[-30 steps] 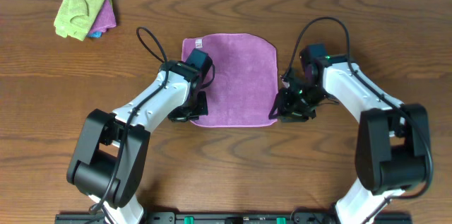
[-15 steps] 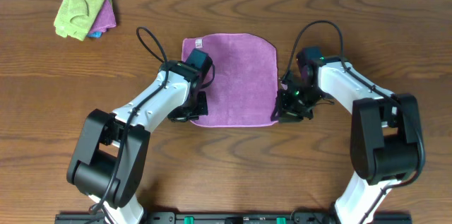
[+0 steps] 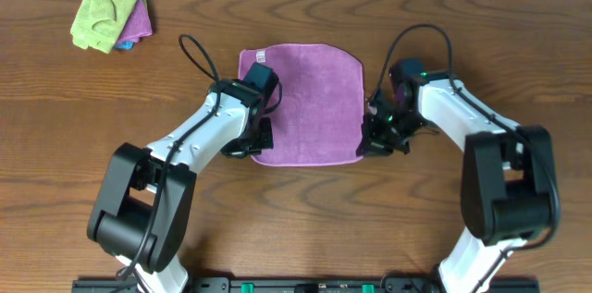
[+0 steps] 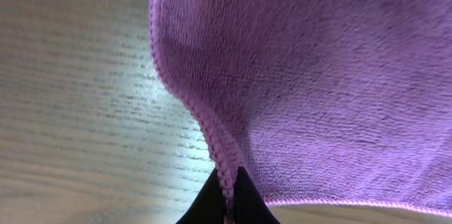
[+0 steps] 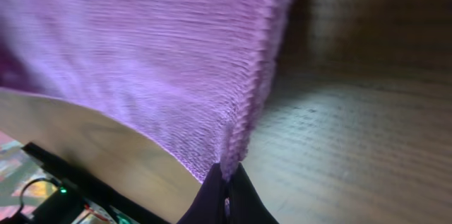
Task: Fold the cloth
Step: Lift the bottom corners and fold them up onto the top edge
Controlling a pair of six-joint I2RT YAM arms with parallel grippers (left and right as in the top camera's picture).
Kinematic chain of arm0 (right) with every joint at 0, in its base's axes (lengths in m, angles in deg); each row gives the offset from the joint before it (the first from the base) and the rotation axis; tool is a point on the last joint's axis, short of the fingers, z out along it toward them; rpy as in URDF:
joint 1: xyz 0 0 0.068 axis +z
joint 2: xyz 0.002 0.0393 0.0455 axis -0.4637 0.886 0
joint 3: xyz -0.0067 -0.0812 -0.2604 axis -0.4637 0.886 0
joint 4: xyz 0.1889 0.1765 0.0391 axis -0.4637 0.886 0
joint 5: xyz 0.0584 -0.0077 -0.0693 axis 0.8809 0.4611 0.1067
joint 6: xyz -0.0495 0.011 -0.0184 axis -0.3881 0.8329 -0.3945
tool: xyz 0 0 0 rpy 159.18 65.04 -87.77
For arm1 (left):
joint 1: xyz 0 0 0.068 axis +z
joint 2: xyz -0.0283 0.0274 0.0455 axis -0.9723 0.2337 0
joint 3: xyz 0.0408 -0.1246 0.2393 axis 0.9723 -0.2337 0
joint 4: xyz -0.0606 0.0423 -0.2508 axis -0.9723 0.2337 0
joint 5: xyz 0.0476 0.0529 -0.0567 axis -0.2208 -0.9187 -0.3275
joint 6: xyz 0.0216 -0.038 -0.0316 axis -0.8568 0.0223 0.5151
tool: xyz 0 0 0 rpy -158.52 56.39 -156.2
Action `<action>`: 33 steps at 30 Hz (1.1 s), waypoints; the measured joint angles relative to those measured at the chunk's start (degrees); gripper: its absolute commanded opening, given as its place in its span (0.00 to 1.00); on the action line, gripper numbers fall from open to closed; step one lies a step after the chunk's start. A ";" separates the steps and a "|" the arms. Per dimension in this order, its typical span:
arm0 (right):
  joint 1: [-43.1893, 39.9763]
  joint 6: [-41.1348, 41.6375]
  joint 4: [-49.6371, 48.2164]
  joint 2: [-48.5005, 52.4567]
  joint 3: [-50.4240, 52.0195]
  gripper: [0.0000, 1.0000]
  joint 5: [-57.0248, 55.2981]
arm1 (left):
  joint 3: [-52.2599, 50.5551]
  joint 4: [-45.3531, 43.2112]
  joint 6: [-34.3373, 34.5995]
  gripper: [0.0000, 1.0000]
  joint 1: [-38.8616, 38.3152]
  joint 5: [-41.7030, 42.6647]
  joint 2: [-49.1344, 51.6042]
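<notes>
Clenching the near corners of a soft purple square cloth (image 3: 314,90), left tool (image 3: 258,147) and right tool (image 3: 371,145) seem ready to lift them toward its far edge.

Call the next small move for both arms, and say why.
Probably raise both near corners together, just clear of the table, before carrying them toward the far edge. The left gripper and right gripper each look shut on a near corner of the cloth, which lies flat and unfolded with its white tag at the far edge.
</notes>
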 measured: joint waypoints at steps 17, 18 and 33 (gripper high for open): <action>0.00 1.97 -5.68 -8.20 -8.22 0.02 -3.17 | 1.90 -15.91 -7.37 0.06 0.44 -4.57 -10.75; 0.00 2.40 -6.95 -8.20 -8.22 0.02 -3.43 | 1.90 -16.83 -7.41 0.06 0.59 -4.59 -10.75; 0.00 6.82 -19.28 -4.37 -8.22 0.02 -7.50 | 1.90 -24.50 -7.30 0.06 5.25 -4.15 -6.84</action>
